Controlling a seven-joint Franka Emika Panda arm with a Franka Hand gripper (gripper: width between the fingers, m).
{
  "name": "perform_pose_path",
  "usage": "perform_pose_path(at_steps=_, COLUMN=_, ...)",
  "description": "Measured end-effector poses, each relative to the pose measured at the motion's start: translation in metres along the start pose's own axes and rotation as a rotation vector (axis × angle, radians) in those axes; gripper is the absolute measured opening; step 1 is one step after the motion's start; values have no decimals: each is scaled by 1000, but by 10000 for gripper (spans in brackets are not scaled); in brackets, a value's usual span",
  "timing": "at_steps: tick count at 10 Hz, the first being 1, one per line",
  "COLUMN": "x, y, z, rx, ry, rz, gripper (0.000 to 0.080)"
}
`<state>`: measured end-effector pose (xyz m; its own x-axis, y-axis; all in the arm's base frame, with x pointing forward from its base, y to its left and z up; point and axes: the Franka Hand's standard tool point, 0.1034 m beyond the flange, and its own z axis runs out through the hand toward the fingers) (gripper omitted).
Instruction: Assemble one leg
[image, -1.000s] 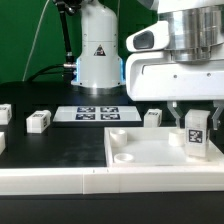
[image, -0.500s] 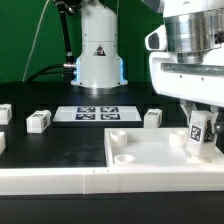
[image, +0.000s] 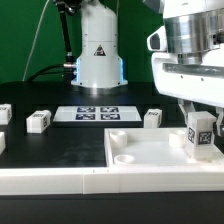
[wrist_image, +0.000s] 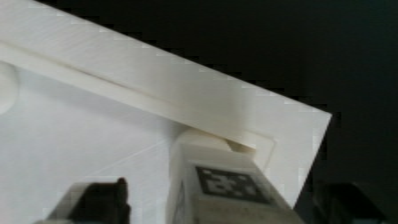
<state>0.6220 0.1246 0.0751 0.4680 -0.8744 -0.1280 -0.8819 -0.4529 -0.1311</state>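
Observation:
The leg (image: 200, 133), a small white block with a square tag, stands upright at the near corner of the white plate (image: 140, 152) on the exterior view's right. My gripper (image: 200, 118) straddles its top. In the wrist view the leg (wrist_image: 222, 180) sits over the plate's corner socket (wrist_image: 240, 145), on the plate (wrist_image: 107, 120). My gripper (wrist_image: 231, 198) is open around it. A clear gap shows between the leg and one dark finger (wrist_image: 107, 198). The other finger is lost against the black table.
Four more loose legs lie on the black table (image: 38, 121), (image: 152, 118), (image: 2, 113). The marker board (image: 97, 113) lies behind the plate. The robot's white base (image: 98, 55) stands at the back. A white rail (image: 60, 180) runs along the front.
The gripper and leg shifted a little toward the exterior view's right. The leg already stood upright half a second ago.

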Motion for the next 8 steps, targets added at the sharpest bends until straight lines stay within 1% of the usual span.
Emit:
perform_pose_path(at_steps=1, x=2, y=-2, z=-2, rx=0, ry=3, rz=-168, gripper=619)
perform_pose_path(at_steps=2, x=1, y=-3, z=-3, rx=-6, ry=4, rz=-287, gripper=640)
perform_pose_path(at_steps=3, x=2, y=-2, z=-2, rx=-8, ry=5, rz=-391, gripper=640)
perform_pose_path(at_steps=4, x=2, y=-2, z=-3, rx=-17, ry=13, rz=-545, gripper=648)
perform_pose_path(at_steps=5, x=1, y=-3, z=-3, rx=-37, ry=27, rz=-673, gripper=648)
perform_pose_path(at_steps=6, x=-3, y=-3, z=-3, rx=-67, ry=34, rz=-795, gripper=649)
perform_pose_path(at_steps=7, x=-3, y=-3, z=-2, rx=-90, ry=42, rz=-931, gripper=649)
perform_pose_path(at_steps=8, x=-4, y=-2, z=-2, rx=-109, ry=46, rz=-1028, gripper=649)
